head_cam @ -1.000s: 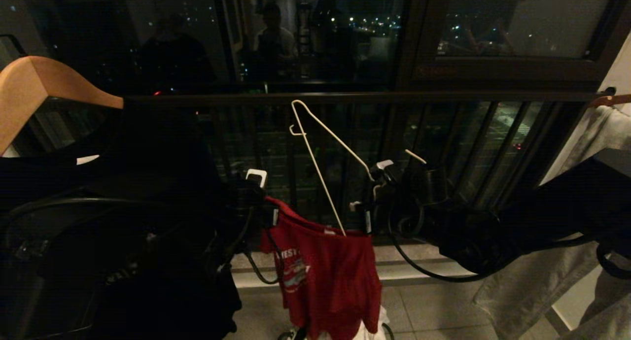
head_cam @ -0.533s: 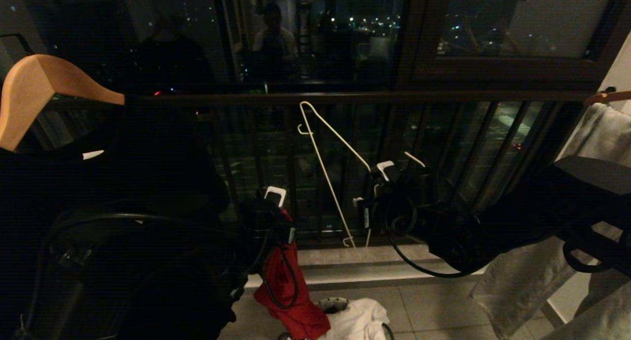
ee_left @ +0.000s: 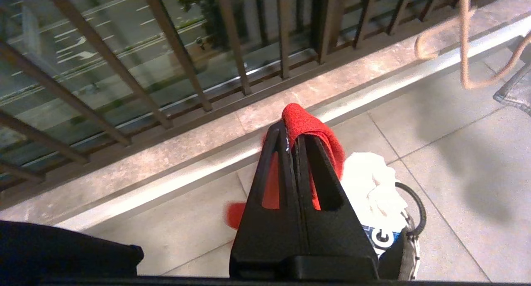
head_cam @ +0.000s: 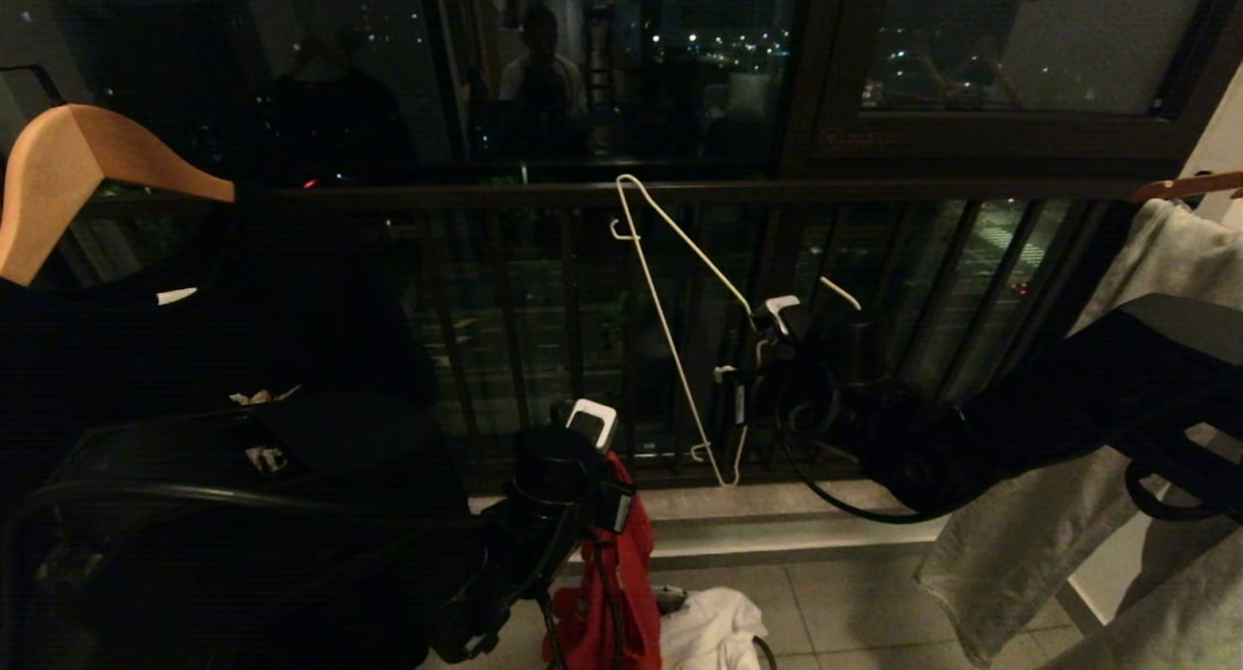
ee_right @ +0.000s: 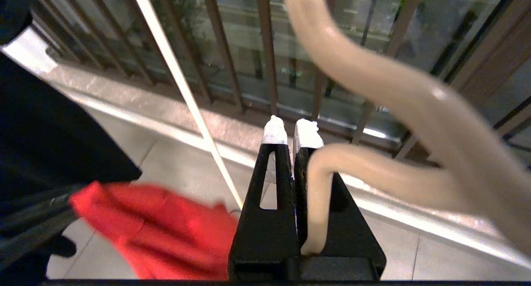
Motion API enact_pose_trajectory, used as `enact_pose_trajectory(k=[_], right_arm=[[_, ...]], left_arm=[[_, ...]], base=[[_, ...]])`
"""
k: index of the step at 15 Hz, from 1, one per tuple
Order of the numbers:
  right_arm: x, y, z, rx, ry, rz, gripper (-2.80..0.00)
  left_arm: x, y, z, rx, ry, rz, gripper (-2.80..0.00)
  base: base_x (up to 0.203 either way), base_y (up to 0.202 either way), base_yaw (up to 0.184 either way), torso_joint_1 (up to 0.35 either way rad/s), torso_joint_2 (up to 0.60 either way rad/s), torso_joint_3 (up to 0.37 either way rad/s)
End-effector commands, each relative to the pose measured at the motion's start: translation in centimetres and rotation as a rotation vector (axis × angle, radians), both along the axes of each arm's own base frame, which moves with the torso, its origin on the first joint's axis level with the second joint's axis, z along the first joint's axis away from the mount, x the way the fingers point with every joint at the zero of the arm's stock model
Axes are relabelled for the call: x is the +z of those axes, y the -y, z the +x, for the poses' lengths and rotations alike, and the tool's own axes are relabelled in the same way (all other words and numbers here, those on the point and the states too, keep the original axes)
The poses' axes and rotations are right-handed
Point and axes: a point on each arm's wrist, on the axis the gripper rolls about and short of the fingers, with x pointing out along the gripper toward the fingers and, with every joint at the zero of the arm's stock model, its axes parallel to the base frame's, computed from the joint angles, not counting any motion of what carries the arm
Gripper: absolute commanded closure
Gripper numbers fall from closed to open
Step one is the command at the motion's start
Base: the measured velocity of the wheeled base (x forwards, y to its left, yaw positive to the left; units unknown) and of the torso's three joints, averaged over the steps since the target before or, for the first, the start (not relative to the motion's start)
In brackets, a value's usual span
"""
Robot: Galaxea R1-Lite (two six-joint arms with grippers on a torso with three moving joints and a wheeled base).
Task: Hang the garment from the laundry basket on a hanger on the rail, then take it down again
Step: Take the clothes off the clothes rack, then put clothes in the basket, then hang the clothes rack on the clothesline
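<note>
Our left gripper point(ee_left: 292, 130) is clamped on the red short-sleeved T-shirt point(head_cam: 621, 578) low over the small round laundry basket point(ee_left: 408, 219) — our right gripper point(ee_right: 292, 139) pinches the thin white wire hanger point(head_cam: 680, 306) aside, so probably we're dropping the shirt back.

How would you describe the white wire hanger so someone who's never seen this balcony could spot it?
Find the dark railing under the night window. Near its middle, the hanger stands tilted, its neck clamped in the right gripper. It is thin, white, bare wire, unlike the thick wooden hanger at far left carrying a black shirt.
</note>
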Motion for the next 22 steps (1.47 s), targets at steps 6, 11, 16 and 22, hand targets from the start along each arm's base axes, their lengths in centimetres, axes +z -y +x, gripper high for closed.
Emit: enact_pose_trajectory(k=[6,11,16,22], right_arm=[[1.4,1.9,1.2,-0.050,0.046,0.016,0.00],[1.7,2.5,1.4,-0.065,0.056,0.018,0.00],[1.6,2.6,1.5,-0.068,0.053,0.017,0.00],[-2.0,1.6,0.6,-0.013,-0.180,-0.118,0.00]], left_arm=[[-2.0,1.2,-1.1,-0.035,-0.039,0.028,0.00],[-3.6,2.1,-2.5,-0.073,-0.081,0.060,-2.80],[0.2,1.0,-3.8,-0.093,-0.020,0.070,-2.80],[10.0,-3.3,-5.2,-0.039,0.096,0.036,0.00]], base=[[0.000,0.000,0.000,0.000,0.00,0.000],[0.000,0.000,0.000,0.000,0.00,0.000],[0.000,0.000,0.000,0.000,0.00,0.000],[0.000,0.000,0.000,0.000,0.00,0.000]])
